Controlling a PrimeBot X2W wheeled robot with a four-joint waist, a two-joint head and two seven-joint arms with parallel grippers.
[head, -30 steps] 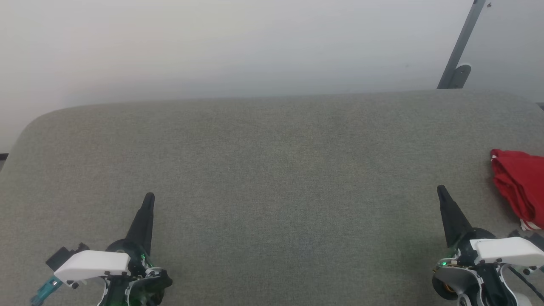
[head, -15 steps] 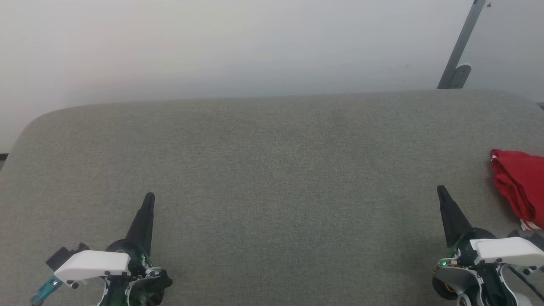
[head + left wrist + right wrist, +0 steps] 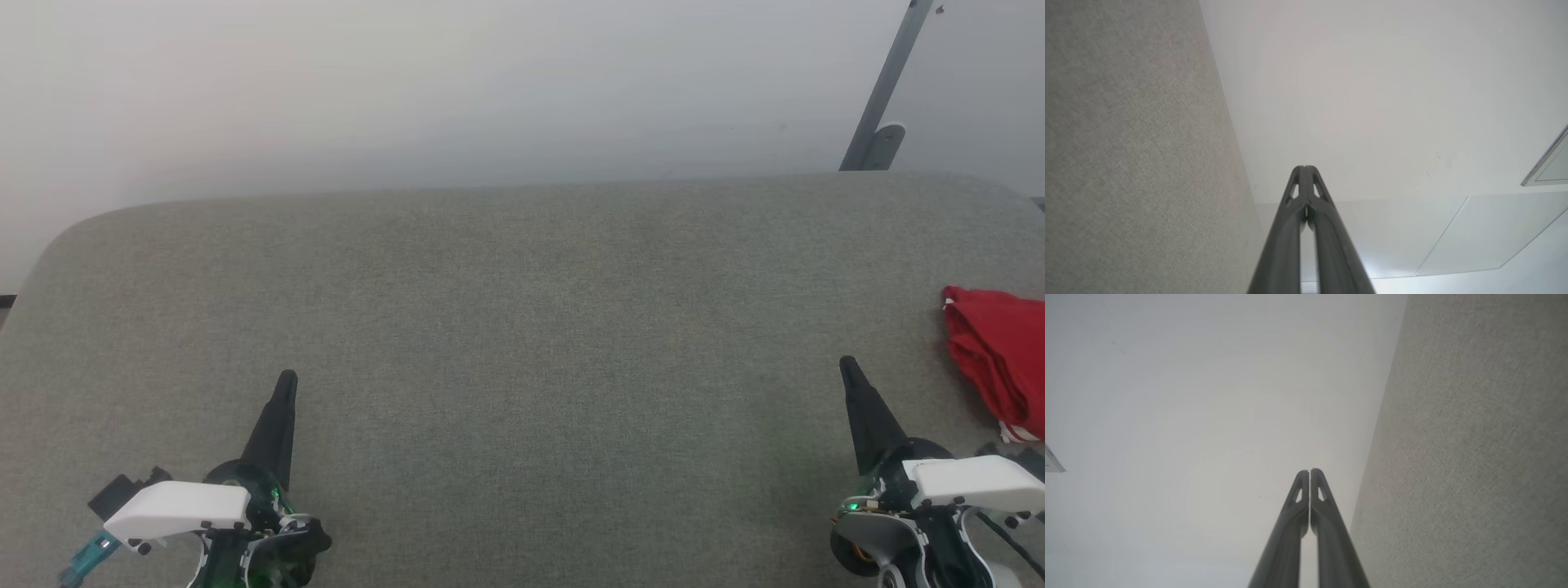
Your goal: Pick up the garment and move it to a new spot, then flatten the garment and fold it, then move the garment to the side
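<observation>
Both grippers closed, empty: left gripper [image 3: 286,380], right gripper [image 3: 847,365]; garment [image 3: 998,359] at cushion [image 3: 522,327] right edge.

Matt grey woven cloth surface [image 3: 522,327]; soft, creased red garment [image 3: 996,359].

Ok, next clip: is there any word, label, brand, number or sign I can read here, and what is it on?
None: no text, number or sign can be read in any view.
Garment: bunched at the right edge of the head view, showing red folds and a bit of striped trim; no print faces the camera.
Left tool, right tool, cushion, wall: plain, no marks to be made out.
</observation>
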